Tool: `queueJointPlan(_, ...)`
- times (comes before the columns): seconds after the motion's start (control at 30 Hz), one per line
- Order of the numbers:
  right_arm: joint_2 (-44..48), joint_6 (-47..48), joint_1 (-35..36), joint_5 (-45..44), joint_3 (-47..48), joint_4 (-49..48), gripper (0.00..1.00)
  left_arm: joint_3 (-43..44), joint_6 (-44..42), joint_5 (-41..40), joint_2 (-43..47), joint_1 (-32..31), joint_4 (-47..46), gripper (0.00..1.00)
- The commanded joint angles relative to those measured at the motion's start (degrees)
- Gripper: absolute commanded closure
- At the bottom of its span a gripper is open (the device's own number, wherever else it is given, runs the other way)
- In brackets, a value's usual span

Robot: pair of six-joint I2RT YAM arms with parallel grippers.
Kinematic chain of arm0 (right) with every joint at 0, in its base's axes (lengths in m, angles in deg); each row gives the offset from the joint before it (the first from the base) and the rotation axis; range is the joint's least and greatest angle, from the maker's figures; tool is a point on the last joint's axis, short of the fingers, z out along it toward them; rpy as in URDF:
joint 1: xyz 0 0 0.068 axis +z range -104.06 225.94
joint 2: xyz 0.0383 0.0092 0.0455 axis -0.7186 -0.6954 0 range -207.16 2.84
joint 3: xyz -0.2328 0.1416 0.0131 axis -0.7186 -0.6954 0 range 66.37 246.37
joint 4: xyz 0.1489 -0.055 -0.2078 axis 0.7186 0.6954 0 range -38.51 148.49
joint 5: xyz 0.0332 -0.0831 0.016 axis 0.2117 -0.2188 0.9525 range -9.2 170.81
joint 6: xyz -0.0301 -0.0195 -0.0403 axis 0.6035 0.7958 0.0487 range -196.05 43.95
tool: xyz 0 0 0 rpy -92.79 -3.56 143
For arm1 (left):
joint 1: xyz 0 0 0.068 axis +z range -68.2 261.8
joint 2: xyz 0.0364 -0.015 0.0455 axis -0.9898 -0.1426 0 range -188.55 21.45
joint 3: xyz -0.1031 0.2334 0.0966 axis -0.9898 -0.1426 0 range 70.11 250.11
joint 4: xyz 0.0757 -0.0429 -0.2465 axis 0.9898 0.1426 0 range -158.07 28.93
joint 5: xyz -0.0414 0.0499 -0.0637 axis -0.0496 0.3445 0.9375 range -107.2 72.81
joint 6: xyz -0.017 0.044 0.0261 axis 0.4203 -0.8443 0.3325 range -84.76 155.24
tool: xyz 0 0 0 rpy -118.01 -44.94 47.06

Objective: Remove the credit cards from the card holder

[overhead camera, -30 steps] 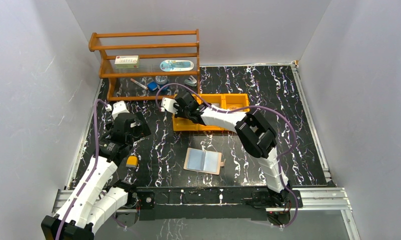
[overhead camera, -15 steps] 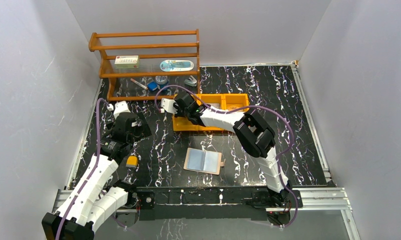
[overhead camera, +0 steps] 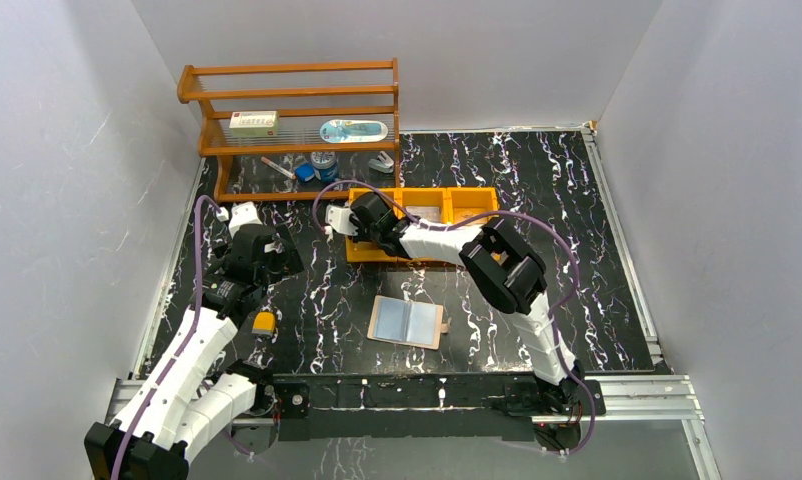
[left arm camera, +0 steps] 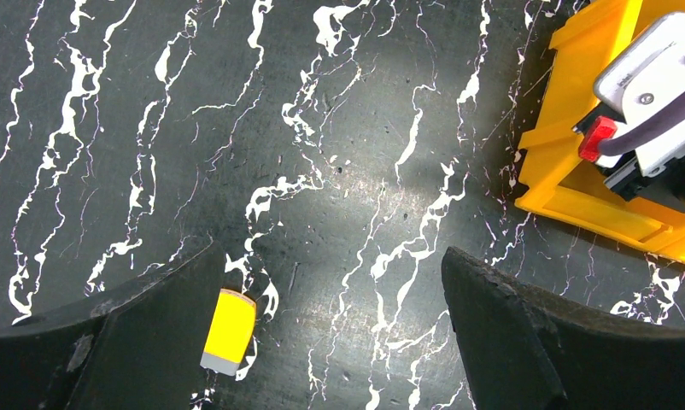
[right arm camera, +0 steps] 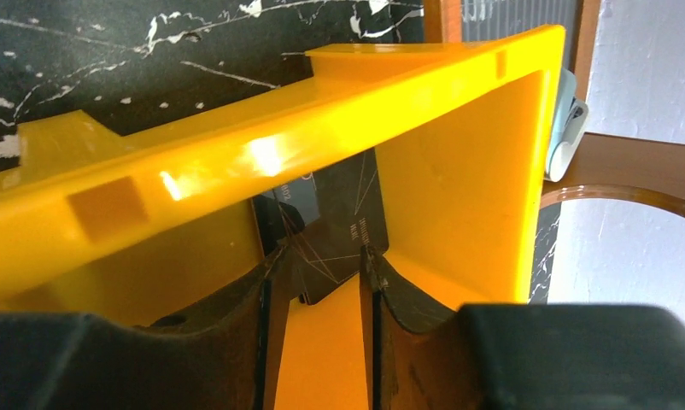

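The card holder [overhead camera: 407, 321] lies spread open on the table in front of the arms, its clear sleeves facing up. My right gripper [overhead camera: 362, 215] reaches into the left compartment of the orange tray [overhead camera: 377, 252]. In the right wrist view its jaws [right arm camera: 322, 252] stand apart, and a black credit card [right arm camera: 330, 226] leans against the tray wall [right arm camera: 459, 171] just past the fingertips, not pinched. A greyish card [overhead camera: 424, 212] lies in the middle compartment. My left gripper [overhead camera: 267, 255] hovers wide open [left arm camera: 329, 256] over bare table at the left, holding nothing.
A small yellow block [left arm camera: 228, 330] lies on the table by my left finger, also visible from above [overhead camera: 264, 323]. A wooden rack [overhead camera: 297, 120] with a box and small items stands at the back left. The tray's corner [left arm camera: 578, 171] lies right of my left gripper.
My right jaws have opened from shut, letting go of the black card inside the tray's left compartment. The right gripper has shifted slightly down. The left arm has hardly moved.
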Motion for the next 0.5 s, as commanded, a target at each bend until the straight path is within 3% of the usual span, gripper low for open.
queueJointPlan(0.0, 5.07, -2.51, 0.24, 0.23, -1.47, -4.22, 0.56, 0.4, -0.52, -0.15, 0.13, 0.22, 1.16, 0.02)
queueJointPlan(0.13, 8.44, -8.67, 0.24, 2.68, -2.03, -5.02, 0.43, 0.43, -0.48, -0.27, 0.17, 0.26, 1.19, 0.02)
queueJointPlan(0.3, 15.13, -19.66, 0.24, 2.68, -4.49, -7.63, 0.39, 0.43, -0.26, -0.44, 0.12, 0.22, 1.43, 0.02)
queueJointPlan(0.37, 18.48, -26.96, 0.24, 1.13, -6.11, -7.25, 0.37, 0.35, -0.17, -0.53, 0.05, 0.26, 1.48, 0.02)
queueJointPlan(0.47, 23.27, -45.37, 0.19, -4.04, -9.1, -2.73, 0.27, 0.34, -0.18, -0.98, -0.13, 0.26, 1.61, 0.02)
